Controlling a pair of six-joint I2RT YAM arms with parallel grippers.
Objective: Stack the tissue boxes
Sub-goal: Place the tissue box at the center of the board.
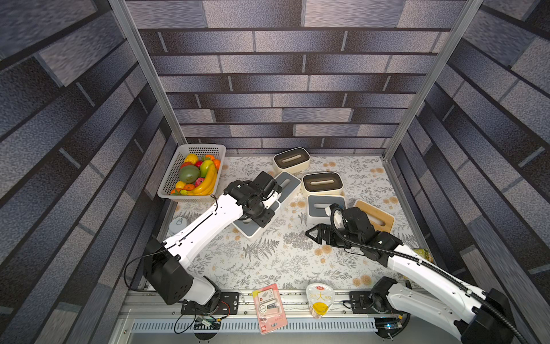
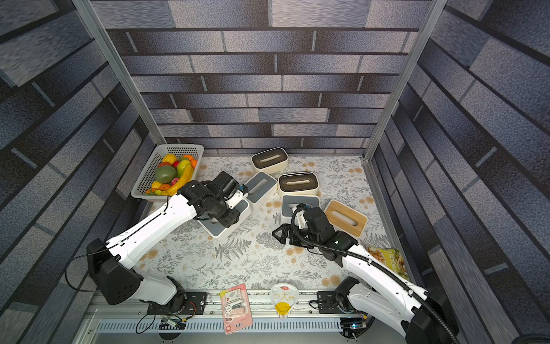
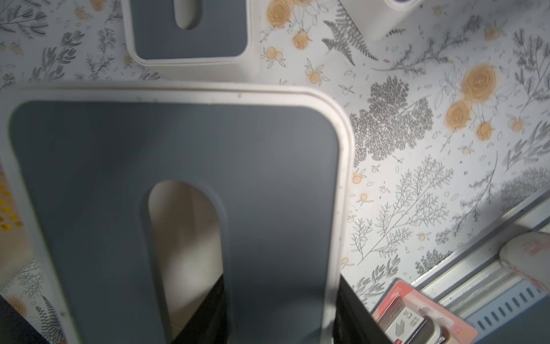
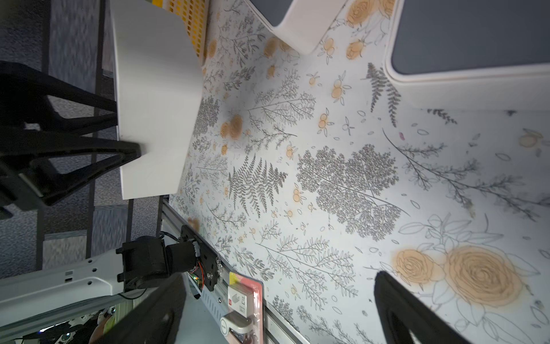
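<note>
Tissue box with a grey lid (image 1: pixel 251 227) is left of centre in the air above the floral cloth (image 1: pixel 268 262), clamped by the left gripper (image 1: pixel 262 219): one finger in the lid slot, one outside the wall. Rightwards stand a second grey-lidded box (image 1: pixel 290 183), two brown-lidded boxes (image 1: pixel 291 160) (image 1: pixel 322 182) and a third grey-lidded box (image 1: pixel 315 201). Before it the right gripper (image 1: pixel 309 233) hangs spread wide, empty. Farthest right is the wood-lidded box (image 1: pixel 384 216).

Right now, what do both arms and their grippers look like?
White links, black joints on left arm and right arm. The right carries a black corrugated conduit, the left a thin black wire. The right gripper has black triangular truss fingers.
</note>
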